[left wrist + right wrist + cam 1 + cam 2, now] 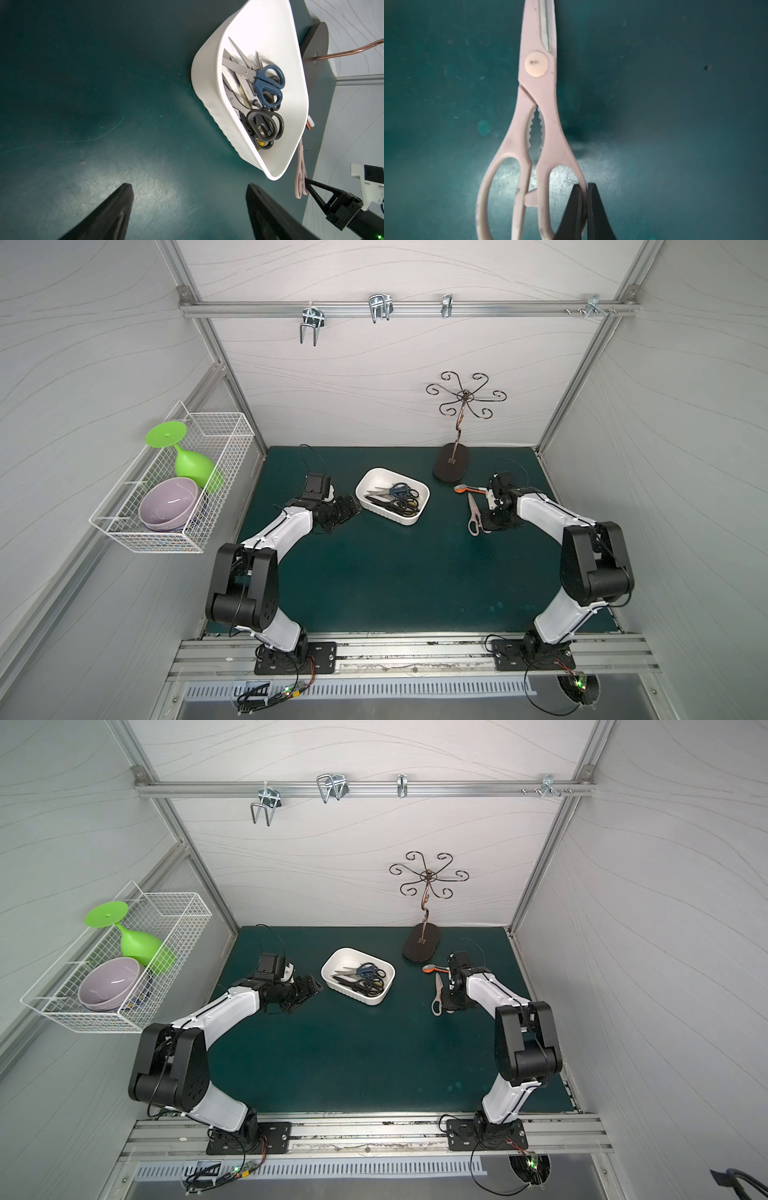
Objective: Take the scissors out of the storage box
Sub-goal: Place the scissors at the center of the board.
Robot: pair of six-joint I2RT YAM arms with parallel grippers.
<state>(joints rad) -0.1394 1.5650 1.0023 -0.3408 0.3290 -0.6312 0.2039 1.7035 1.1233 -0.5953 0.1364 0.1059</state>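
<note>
– While the right gripper (pixel 585 186) is down on the mat (pixel 675 104), what's in it?
– Pinched onto the kitchen shears (pixel 537 87). Black tapered fingers (pixel 596 207) sit either side of one handle loop's rim. Matte pinkish-cream plastic, round pivot cap, serrated steel between the handles. They lie flat, blades closed, well outside the storage box (pixel 376 481).
– Left gripper?
– The left gripper (pixel 189 187) is spread wide with nothing between the fingers, over scuffed green mat near the box (ribbed lower outer wall, smooth inside, rounded corners).
– Other scissors (pixel 395 497)?
– Piled in the box, steel blades overlapping. Blue-handled pair (pixel 268 83) on top, black-handled pair (pixel 264 124) beside it, a bit of yellow underneath. Can't tell the count.
– Near the shears?
– Orange-and-white spoon (pixel 465 488) just beside the blade tip. Contact unclear.
</note>
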